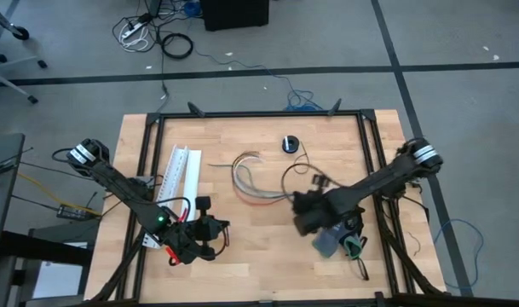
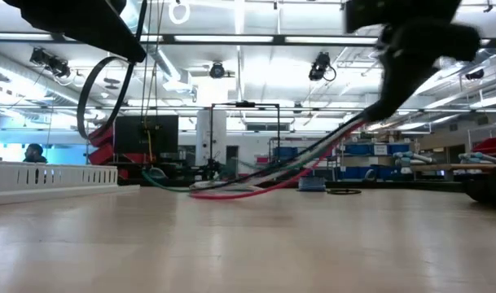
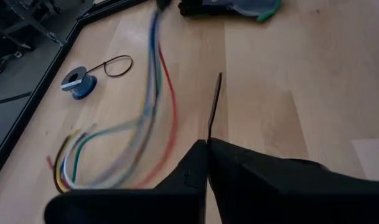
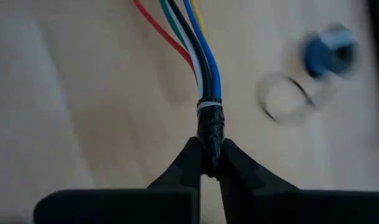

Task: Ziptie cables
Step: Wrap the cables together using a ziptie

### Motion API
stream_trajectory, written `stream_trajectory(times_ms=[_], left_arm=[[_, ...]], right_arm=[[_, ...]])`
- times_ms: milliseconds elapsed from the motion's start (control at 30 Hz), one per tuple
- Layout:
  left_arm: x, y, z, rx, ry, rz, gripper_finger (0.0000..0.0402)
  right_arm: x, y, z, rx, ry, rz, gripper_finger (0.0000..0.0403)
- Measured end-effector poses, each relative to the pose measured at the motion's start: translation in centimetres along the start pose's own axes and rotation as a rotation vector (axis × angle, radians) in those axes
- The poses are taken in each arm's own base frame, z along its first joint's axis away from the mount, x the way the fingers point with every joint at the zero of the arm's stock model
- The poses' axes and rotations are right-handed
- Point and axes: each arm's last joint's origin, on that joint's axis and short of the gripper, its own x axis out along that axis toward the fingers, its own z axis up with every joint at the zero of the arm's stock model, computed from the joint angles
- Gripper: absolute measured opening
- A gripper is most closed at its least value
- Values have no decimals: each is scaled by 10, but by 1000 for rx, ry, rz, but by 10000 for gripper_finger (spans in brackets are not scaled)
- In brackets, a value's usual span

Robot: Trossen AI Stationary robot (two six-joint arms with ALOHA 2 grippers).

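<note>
The cables [image 1: 249, 181] are a bundle of thin coloured wires lying in a curve on the middle of the table. My right gripper [image 1: 295, 205] is shut on their near right end. From that end they rise off the table [image 2: 345, 134], while the far end rests on the wood [image 2: 223, 192]. My left gripper [image 3: 206, 144], over the near left of the table [image 1: 216, 227], is shut on a thin black ziptie [image 3: 215, 102]. It stands apart from the cables. My left gripper pinches one end of the ziptie [image 3: 210, 134] between its two fingertips. The rest of the strip curves down below the fingers, over the table. My right gripper pinches the black-wrapped end of the cable bundle [image 4: 211, 127] between its two fingertips, coming from above on a slant, with the fingers in line with the wires. The held end is lifted clear; the wires slope down from it [image 2: 313, 155] to the table.
A white slotted channel [image 1: 179, 174] lies at the far left. A blue spool [image 1: 291, 143] and a thin black loop [image 1: 298, 176] lie at the far middle. A grey and green object [image 1: 340, 243] sits under the right arm. A black frame [image 1: 259, 113] borders the table.
</note>
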Motion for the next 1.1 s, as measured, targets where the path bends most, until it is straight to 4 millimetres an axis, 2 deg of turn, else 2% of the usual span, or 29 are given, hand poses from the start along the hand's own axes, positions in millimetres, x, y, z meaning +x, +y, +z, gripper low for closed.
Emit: stream_trajectory(times_ms=[100, 200, 300, 533, 667, 767, 933, 1100], left_arm=[[0, 0, 0, -2, -1, 0, 0], [0, 0, 1, -7, -7, -3, 0], [0, 0, 2, -4, -15, -4, 0], [0, -1, 3, -5, -25, -8, 0], [0, -1, 3, -3, -24, -8, 0], [0, -1, 3, -4, -25, -8, 0], [0, -1, 4, -13, -31, -5, 0], [0, -2, 7, -58, -54, -11, 0]], right_arm=[[-17, -17, -11, -19, 36, -31, 22], [-26, -24, -15, -37, 38, -28, 24], [-27, -27, -12, 40, 3, -13, 55], [-17, -41, -2, 387, 16, -39, 167], [-10, -51, 4, 704, 8, -72, 213], [-4, -49, 11, 851, -7, -40, 232], [4, -45, 22, 939, -112, 36, 243], [22, -38, 25, 1052, -94, 102, 242]])
